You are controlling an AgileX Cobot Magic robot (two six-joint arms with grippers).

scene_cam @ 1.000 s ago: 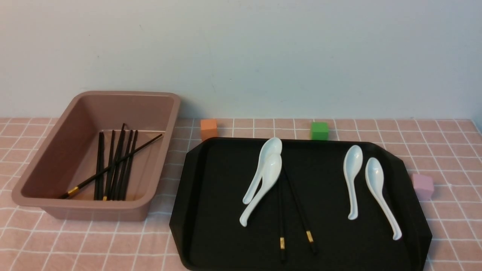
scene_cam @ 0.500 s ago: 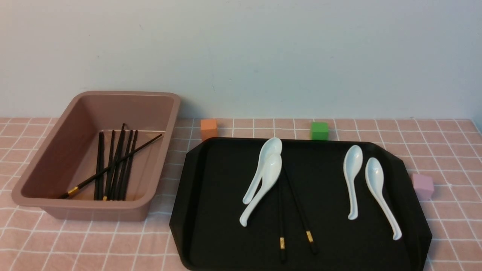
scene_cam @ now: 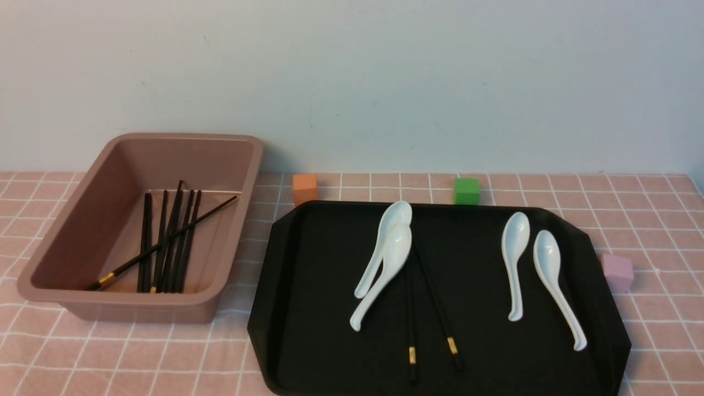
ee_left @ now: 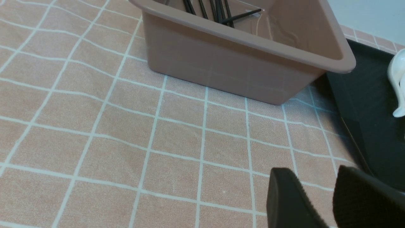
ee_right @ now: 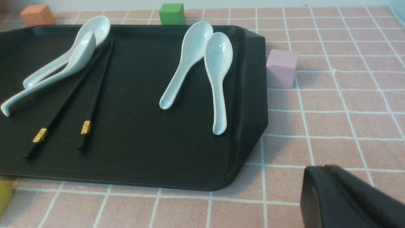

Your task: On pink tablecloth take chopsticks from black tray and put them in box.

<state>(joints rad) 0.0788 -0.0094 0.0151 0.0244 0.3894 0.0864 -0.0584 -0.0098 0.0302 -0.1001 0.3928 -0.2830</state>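
Observation:
Two black chopsticks with gold bands lie side by side on the black tray, partly under a white spoon; they also show in the right wrist view. The brownish-pink box stands left of the tray on the pink tablecloth and holds several chopsticks. Neither gripper shows in the front view. My left gripper is open and empty, low over the cloth near the box and the tray's corner. My right gripper is shut and empty, over the cloth off the tray's near right corner.
Several white spoons lie on the tray, one pair mid-tray, one pair to the right. An orange cube and a green cube sit behind the tray, a pink cube to its right. A yellow object lies by the tray's front edge.

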